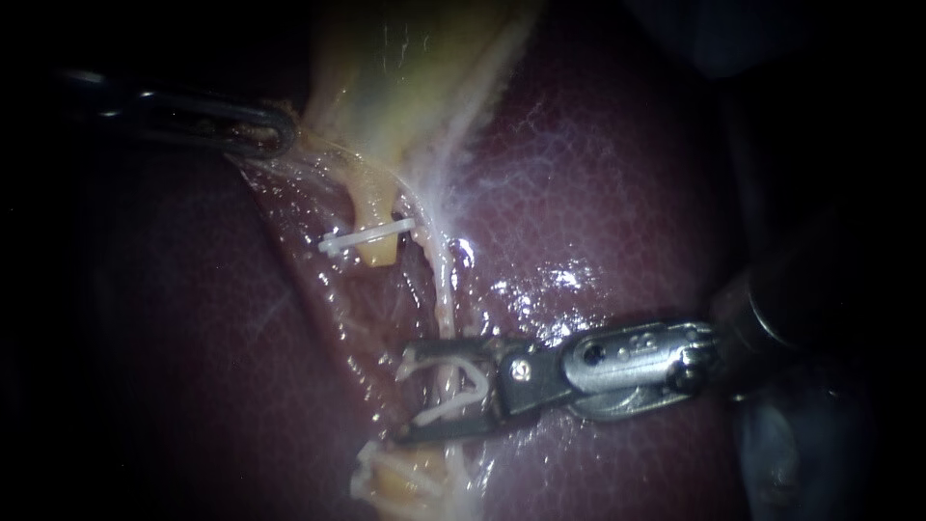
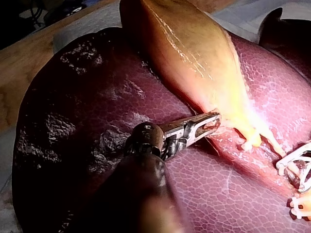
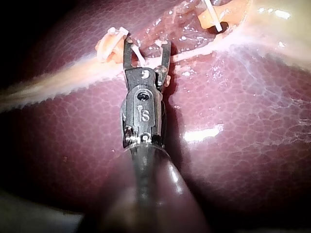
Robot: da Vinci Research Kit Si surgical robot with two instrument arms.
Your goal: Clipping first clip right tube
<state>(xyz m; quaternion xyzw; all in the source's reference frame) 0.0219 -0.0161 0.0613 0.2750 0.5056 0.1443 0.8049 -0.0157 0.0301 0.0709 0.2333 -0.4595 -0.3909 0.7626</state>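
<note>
Right tube [image 1: 444, 299] judged soft, slippery; straddled, 6 o'clock, by clip [image 1: 453, 405] held by right instrument [image 1: 405, 391], jaws spread; gallbladder [image 1: 405, 77] pinched by left instrument [image 1: 275, 130].

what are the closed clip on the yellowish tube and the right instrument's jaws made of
The closed clip on the yellowish tube: probably white plastic, opaque and dull, no metallic glint. Jaws of the right instrument: likely steel, grey with bright highlights and a round pin at the hinge.

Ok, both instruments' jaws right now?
Left instrument: jaws shut on the yellowish gallbladder edge.
Right instrument: jaws hold an open white plastic clip astride the thin pale tube.
</note>
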